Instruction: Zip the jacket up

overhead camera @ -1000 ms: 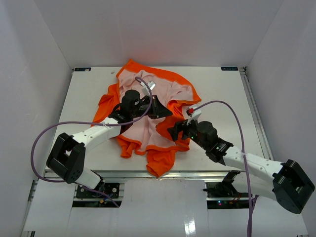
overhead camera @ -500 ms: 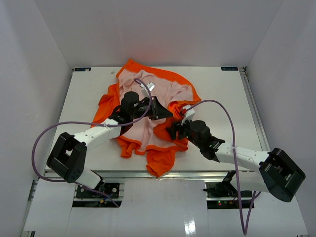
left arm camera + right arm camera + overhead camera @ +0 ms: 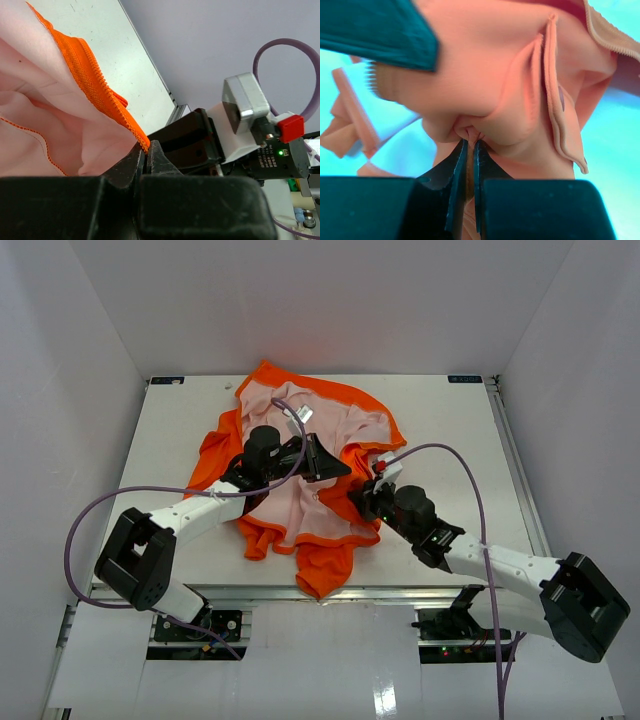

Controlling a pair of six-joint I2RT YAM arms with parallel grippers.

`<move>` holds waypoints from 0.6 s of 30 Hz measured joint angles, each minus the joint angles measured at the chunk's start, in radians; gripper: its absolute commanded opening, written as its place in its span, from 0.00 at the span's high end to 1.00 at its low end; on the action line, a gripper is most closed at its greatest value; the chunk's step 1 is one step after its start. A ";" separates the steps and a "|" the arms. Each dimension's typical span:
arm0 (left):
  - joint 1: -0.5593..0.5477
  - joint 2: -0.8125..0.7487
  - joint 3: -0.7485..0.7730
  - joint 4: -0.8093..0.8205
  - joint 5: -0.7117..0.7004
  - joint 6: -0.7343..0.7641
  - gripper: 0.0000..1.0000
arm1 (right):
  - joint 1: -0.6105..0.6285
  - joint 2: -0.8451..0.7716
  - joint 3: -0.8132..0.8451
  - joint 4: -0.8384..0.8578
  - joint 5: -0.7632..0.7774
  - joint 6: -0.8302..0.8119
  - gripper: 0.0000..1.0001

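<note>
The orange jacket [image 3: 340, 425] lies open on the table with its pale pink lining up. My left gripper [image 3: 343, 471] is shut on the jacket's orange zipper edge [image 3: 92, 80], which runs down into the closed fingertips of the left gripper [image 3: 146, 148]. My right gripper [image 3: 362, 500] sits just right of it at the jacket's lower right front edge. In the right wrist view, the right gripper [image 3: 470, 145] is shut on a small pinched fold of the jacket [image 3: 495, 75]. I cannot make out the zipper pull in any view.
The white table [image 3: 450, 430] has walls on three sides and a metal rail along its right edge [image 3: 515, 460]. Purple cables [image 3: 440, 450] loop above both arms. The right arm's wrist camera [image 3: 242, 112] is close behind my left fingertips.
The right gripper has gone from open to shut, pinching a fold of the jacket by its front edge. The left gripper has kept its hold and place.
</note>
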 measured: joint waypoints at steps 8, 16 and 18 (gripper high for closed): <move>0.014 -0.006 -0.009 0.003 0.015 0.081 0.44 | -0.008 -0.137 -0.014 -0.021 -0.107 -0.005 0.92; 0.017 -0.061 -0.067 -0.010 0.046 0.165 0.36 | -0.031 -0.216 -0.014 -0.051 -0.130 0.002 0.92; 0.017 -0.074 -0.076 -0.009 0.054 0.175 0.36 | -0.033 -0.225 -0.014 -0.054 -0.134 0.004 0.92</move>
